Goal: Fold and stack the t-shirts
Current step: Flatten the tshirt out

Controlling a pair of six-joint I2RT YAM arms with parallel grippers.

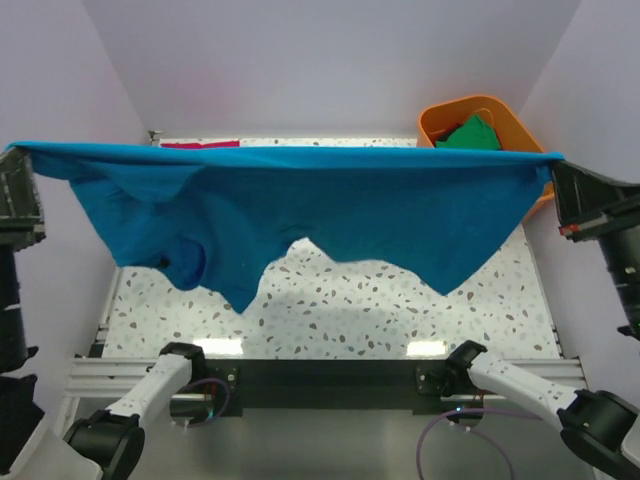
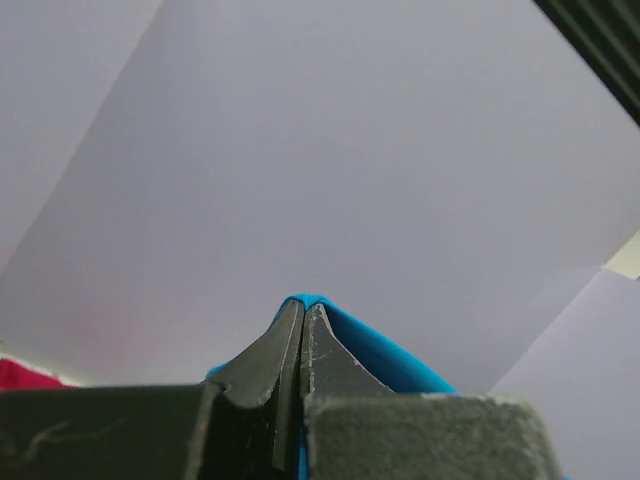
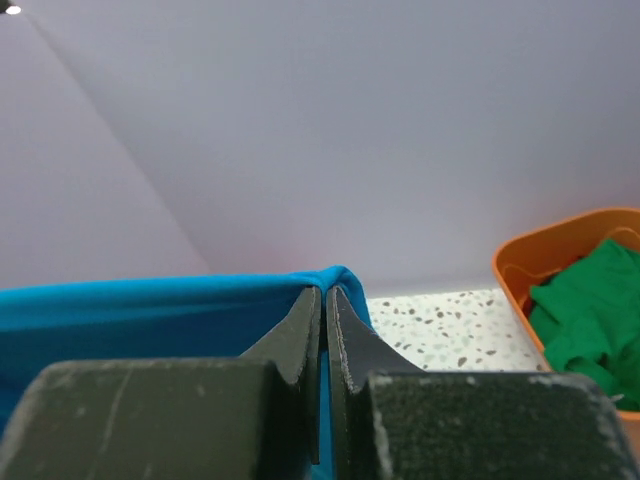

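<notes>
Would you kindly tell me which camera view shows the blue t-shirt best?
The top external view: the whole blue t-shirt hangs there, stretched out wide. Each wrist view shows only a pinched edge of it between its fingers.

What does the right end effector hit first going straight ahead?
Past the blue t-shirt pinched in the right end effector, probably the back wall; the orange bin lies off to the side. Depth unclear.

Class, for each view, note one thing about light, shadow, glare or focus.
Top view: the blue shirt throws a soft shadow on the table, and two glare patches sit on its near edge. Left wrist view: the red shirt in the corner is blurred. Right wrist view: a bright spot flares in the top-left corner.
</notes>
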